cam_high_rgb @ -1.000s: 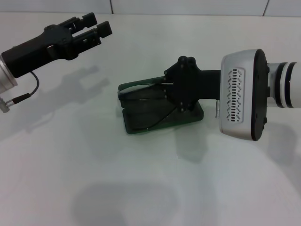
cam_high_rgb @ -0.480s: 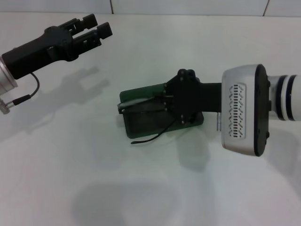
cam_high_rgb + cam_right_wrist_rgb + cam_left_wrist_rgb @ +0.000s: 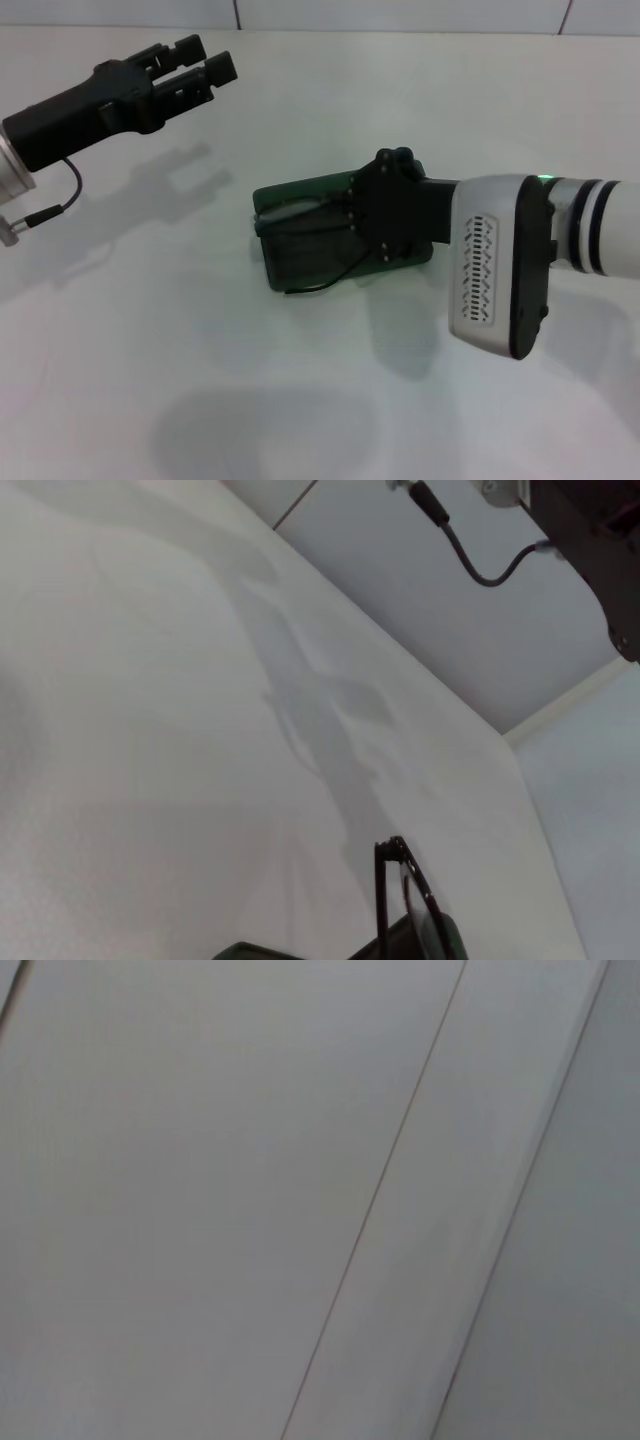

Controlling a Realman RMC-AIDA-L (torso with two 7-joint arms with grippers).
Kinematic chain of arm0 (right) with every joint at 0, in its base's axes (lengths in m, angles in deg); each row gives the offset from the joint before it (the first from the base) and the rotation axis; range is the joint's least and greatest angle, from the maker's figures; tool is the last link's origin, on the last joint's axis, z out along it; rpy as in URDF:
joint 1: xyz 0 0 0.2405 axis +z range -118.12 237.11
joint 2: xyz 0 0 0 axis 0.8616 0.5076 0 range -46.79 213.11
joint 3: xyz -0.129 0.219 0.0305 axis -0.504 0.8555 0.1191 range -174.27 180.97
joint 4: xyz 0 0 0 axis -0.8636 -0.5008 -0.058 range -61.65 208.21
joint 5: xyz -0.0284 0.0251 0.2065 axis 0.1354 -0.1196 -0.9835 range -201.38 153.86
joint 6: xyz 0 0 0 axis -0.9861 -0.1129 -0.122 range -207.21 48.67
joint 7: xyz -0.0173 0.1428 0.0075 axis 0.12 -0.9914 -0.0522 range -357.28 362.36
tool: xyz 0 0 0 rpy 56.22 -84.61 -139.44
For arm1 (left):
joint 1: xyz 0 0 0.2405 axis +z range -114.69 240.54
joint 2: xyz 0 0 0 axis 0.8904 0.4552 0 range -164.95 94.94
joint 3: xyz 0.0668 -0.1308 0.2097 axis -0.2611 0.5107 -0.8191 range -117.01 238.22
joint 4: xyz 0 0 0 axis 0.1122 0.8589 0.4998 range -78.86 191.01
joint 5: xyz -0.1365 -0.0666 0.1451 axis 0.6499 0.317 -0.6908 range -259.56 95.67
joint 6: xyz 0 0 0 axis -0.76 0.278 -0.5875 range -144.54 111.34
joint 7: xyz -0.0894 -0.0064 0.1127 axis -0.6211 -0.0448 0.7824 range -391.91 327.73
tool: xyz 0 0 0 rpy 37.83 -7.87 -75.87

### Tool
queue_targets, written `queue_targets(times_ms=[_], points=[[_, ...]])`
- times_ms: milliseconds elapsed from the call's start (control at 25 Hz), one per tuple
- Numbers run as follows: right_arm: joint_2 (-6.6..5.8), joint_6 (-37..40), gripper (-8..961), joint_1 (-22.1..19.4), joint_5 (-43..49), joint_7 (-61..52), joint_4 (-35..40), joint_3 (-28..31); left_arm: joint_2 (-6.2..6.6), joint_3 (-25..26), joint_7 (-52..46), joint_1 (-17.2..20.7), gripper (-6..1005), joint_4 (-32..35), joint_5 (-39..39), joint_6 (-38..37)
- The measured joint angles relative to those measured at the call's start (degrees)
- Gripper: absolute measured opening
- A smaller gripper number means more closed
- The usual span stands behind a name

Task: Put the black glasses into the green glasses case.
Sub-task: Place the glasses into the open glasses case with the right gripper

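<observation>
green glasses case (image 3: 300, 245) lies open mid-table, lid side toward the far edge. black glasses (image 3: 318, 283) sit in/over the case w/ one temple arm curving out past the near edge of the case onto the table (image 3: 200, 380). right gripper (image 3: 385, 215) is low over the case's right half, body covering that end; its fingers most likely have hold of the frame, but can't tell how far they are spread, since the black housing hides the tips. left gripper (image 3: 195, 65) hangs well apart, far-left, above the table, fingers slightly parted w/ nothing between them.

room: wide bare tabletop left of and in front of the case; table's far edge meets the wall behind the left gripper.

views: right wrist cam shows a lens rim + temple of the glasses (image 3: 405, 895) sticking up at its frame edge, a bit of the case (image 3: 250, 950) rim, plus the left arm's cable far off. left wrist cam shows only pale panels w/ seams.
</observation>
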Motion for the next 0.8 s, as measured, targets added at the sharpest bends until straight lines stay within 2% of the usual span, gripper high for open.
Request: queue_targets(times_ms=[360, 800], points=[[-0.08, 0.85, 54, -0.06, -1.58, -1.17, 0.26, 0.40, -0.01, 0.10, -0.21, 0.85, 709, 0.21, 0.28, 0.02], [-0.18, 5.47, 60, -0.78, -4.40, -4.14, -0.56, 5.55, -0.31, 0.10, -0.27, 0.86, 708, 0.17, 0.33, 0.02]])
